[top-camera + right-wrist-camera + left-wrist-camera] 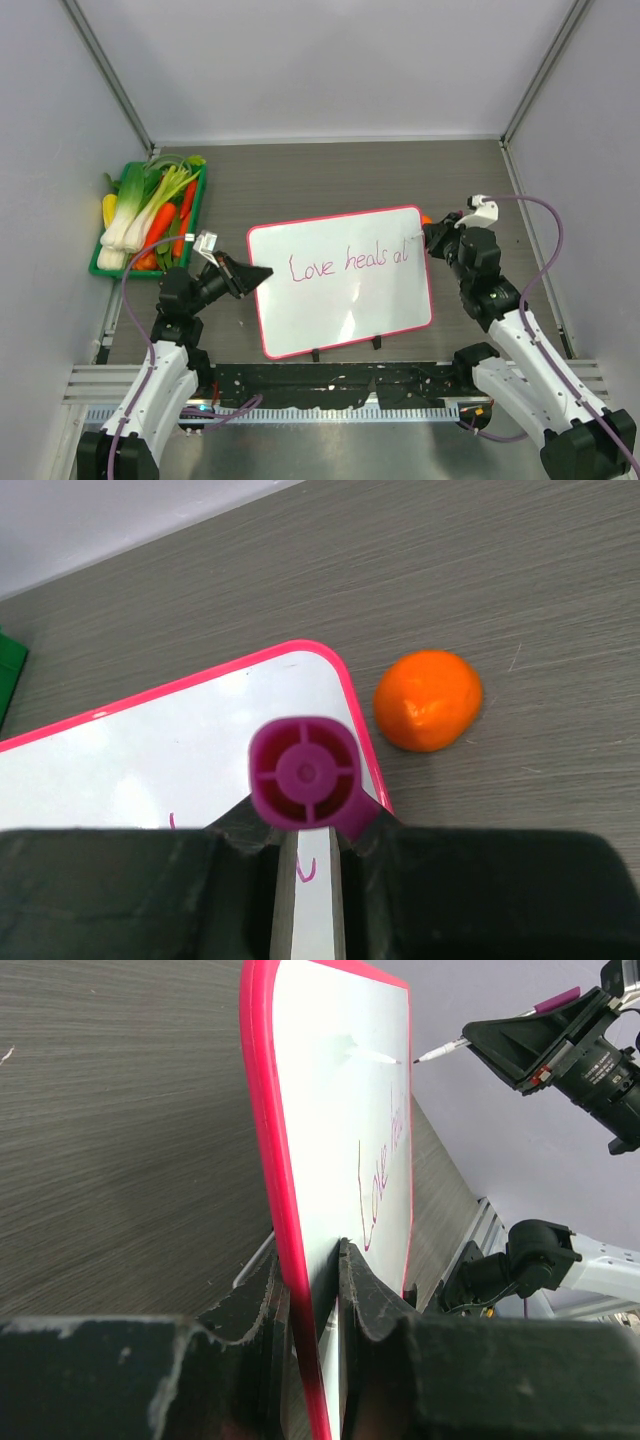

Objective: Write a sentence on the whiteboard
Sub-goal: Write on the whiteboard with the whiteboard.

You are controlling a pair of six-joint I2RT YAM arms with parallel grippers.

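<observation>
The whiteboard [340,310], white with a pink-red frame, sits mid-table with "Love heals al" [350,262] written on it in pink. My left gripper [255,277] is shut on its left edge. In the left wrist view the frame [270,1160] runs between the fingers [365,1290]. My right gripper [432,240] is shut on a marker with a magenta end cap [303,772]. It stands over the board's upper right corner [330,670]. The marker tip [432,1054] is at the board's surface or just off it, right after the last letter.
An orange fruit [428,700] lies on the table just beyond the board's upper right corner. A green tray [100,262] of leeks and carrots sits at the back left. Grey walls close in the table on three sides.
</observation>
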